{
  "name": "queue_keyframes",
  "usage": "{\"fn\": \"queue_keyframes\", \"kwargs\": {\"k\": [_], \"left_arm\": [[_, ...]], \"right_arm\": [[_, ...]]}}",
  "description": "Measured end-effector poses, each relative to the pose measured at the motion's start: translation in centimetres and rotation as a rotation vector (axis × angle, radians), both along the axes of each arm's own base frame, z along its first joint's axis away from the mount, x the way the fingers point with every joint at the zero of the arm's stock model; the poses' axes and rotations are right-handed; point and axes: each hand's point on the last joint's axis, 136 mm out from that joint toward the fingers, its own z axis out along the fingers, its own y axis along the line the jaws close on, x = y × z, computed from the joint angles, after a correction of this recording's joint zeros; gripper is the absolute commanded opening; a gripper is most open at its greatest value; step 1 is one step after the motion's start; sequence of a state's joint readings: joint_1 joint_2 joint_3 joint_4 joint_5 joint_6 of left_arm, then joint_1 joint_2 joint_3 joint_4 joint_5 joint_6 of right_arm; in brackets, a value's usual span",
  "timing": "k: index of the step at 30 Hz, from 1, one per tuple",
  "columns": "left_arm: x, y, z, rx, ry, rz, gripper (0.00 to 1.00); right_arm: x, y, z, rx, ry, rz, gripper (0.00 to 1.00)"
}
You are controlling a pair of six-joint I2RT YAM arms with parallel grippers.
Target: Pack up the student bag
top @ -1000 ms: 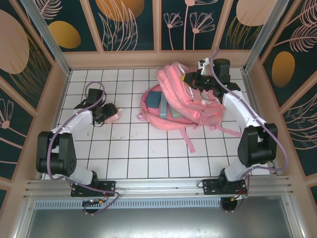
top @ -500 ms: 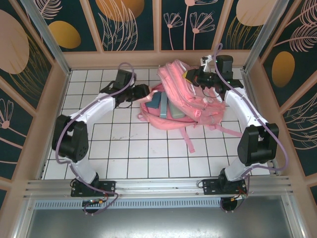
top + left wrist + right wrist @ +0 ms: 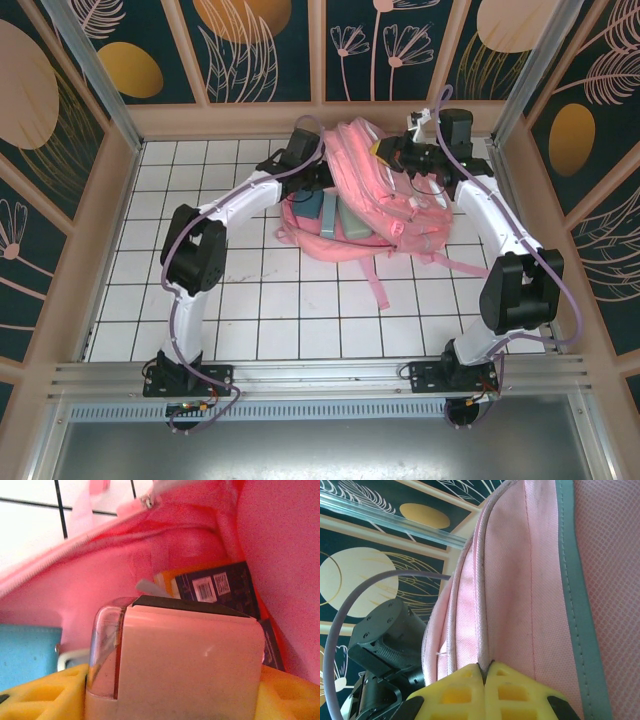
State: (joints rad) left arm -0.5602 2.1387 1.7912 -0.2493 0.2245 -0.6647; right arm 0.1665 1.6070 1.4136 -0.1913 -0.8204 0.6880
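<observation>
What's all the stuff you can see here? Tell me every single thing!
backpack: one, pink, lying open at the far middle of the table.
blue case: one, teal blue, in the backpack's opening.
grey case: one, grey-green, beside the blue case in the opening.
book: one, dark with a barcode, deep inside the backpack.
small box: one, pale with a clear end, held at the backpack's opening.
table: one, white tiles with black lines, under it all.
left pincer: one, yellow fingers, shut on the small box.
right pincer: one, yellow fingers, shut on the backpack's edge.
</observation>
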Motion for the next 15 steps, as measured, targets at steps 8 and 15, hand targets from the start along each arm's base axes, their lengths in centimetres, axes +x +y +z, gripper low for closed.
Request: {"fn": "queue_keyframes", "kwargs": {"k": [8,15], "left_arm": [[3.6,-2.0,0.7,-0.03,-0.048,0.008,0.42],[5.0,-3.2,-1.9,-0.034,-0.027,0.014,0.57]], "right_arm": [[0.2,-0.2,0.1,-0.002,-0.003,-0.013,0.0],[0.3,-0.2,0.1,-0.001,-0.001,-0.014,0.0]]}}
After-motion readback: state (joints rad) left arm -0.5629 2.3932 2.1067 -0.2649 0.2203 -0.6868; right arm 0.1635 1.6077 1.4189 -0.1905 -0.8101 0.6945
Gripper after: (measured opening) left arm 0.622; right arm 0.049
